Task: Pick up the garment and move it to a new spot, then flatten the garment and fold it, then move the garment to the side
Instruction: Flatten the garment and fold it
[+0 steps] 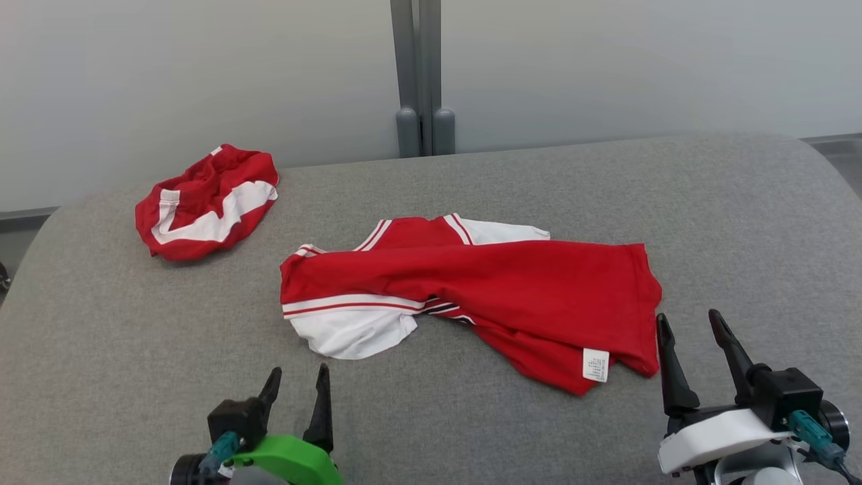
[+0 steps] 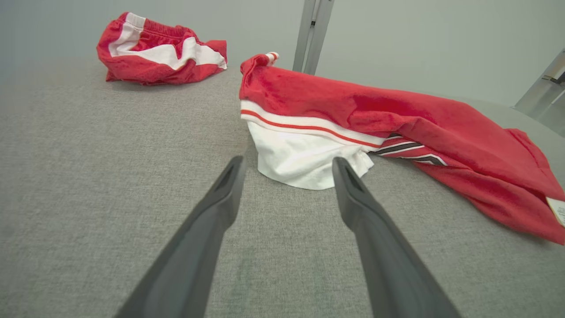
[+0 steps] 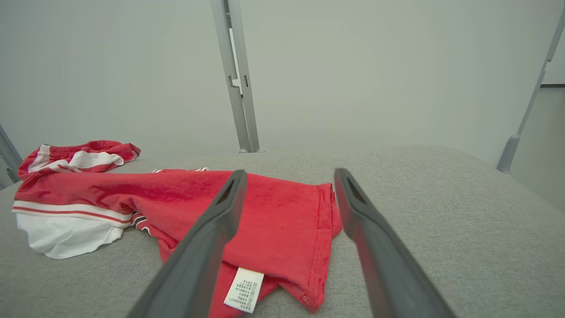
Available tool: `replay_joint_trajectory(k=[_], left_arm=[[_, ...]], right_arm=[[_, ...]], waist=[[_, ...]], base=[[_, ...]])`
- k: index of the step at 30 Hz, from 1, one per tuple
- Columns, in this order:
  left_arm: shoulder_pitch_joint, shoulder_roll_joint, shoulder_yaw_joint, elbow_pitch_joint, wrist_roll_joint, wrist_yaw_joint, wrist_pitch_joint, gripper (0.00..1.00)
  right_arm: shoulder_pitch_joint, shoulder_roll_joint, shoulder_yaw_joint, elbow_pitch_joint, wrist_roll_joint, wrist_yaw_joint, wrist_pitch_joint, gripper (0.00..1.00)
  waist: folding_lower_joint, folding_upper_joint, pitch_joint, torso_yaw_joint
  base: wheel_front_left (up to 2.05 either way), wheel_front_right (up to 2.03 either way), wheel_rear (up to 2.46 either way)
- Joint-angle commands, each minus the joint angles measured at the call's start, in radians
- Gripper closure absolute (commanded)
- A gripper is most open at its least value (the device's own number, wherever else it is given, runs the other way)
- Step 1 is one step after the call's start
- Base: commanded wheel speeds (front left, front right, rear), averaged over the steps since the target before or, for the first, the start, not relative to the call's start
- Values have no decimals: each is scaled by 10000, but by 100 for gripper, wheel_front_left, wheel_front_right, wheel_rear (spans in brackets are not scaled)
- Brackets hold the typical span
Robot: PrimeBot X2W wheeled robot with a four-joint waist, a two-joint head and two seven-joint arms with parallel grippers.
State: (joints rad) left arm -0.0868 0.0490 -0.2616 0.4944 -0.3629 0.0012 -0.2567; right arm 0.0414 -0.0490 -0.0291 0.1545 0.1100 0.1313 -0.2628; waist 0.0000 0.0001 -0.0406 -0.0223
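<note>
Plainly, the red and white garment (image 1: 471, 289) lies crumpled near the middle of the grey tabletop (image 1: 707, 202), its body doubled over itself and one white sleeve (image 1: 350, 333) poking out toward the robot. The left tool (image 1: 300, 369) hovers just short of that sleeve with its fingers well spread and holding nothing. The right tool (image 1: 688, 315) is equally open and empty beside the hem corner, near the care label (image 1: 596, 364). The main risk, as I judge it, is a shallow pinch. If either tool closes on a single layer, or on the label alone, the cloth may slip free on the lift or rise twisted, which would make flattening harder. Uneven grips could also pull the overlapped folds tighter instead of opening them. A second red and white bundle (image 1: 209, 202) sits well apart at the far left. Carrying the garment that way could snag or drag it, so a spot away from it looks safer.
</note>
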Motion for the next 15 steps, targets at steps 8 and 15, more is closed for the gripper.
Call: replay_joint_trajectory(k=[8,15], left_arm=[[-2077,81,74,2656,-273,-356,100,0],[-3185,169,185,4251,-335,-546,-32,0]], right_arm=[[-387,-26,270,-29,-217,-10,-31,0],[-661,-26,200,-41,-304,-10,-31,0]], waist=[[0,-1,706,-531],[0,-1,1258,-947]], base=[[0,0,0],[0,0,0]])
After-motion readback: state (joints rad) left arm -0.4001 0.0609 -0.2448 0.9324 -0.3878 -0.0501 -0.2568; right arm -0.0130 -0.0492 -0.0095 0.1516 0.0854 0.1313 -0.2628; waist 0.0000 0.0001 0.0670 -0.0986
